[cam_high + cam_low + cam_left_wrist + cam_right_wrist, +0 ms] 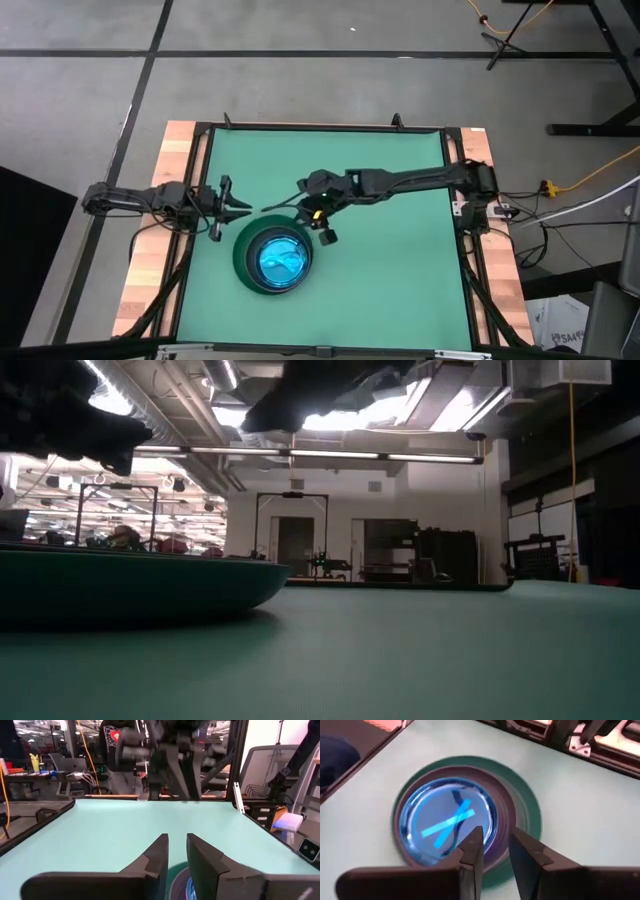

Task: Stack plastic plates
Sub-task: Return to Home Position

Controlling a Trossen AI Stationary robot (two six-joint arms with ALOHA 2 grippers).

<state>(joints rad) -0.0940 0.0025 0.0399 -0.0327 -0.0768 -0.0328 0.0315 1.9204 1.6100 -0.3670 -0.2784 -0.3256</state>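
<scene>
A stack of plastic plates (275,257) rests on the green table left of its middle. A large dark green plate (527,805) is at the bottom, a dark grey-purple one (504,817) lies in it, and a translucent cyan one (445,820) is on top. My right gripper (495,840) hangs above the stack's far right rim, tilted down, with a narrow gap between its fingers and nothing in it. My left gripper (248,207) waits level at the table's left side, just beyond the stack, also narrowly open and holding nothing. In the low view the green plate (130,585) fills the left.
A black frame (330,127) borders the green mat, with wooden strips (160,240) along the left and right sides. The right arm (420,180) reaches across the table's middle from the right. The mat (390,270) right of the stack is bare.
</scene>
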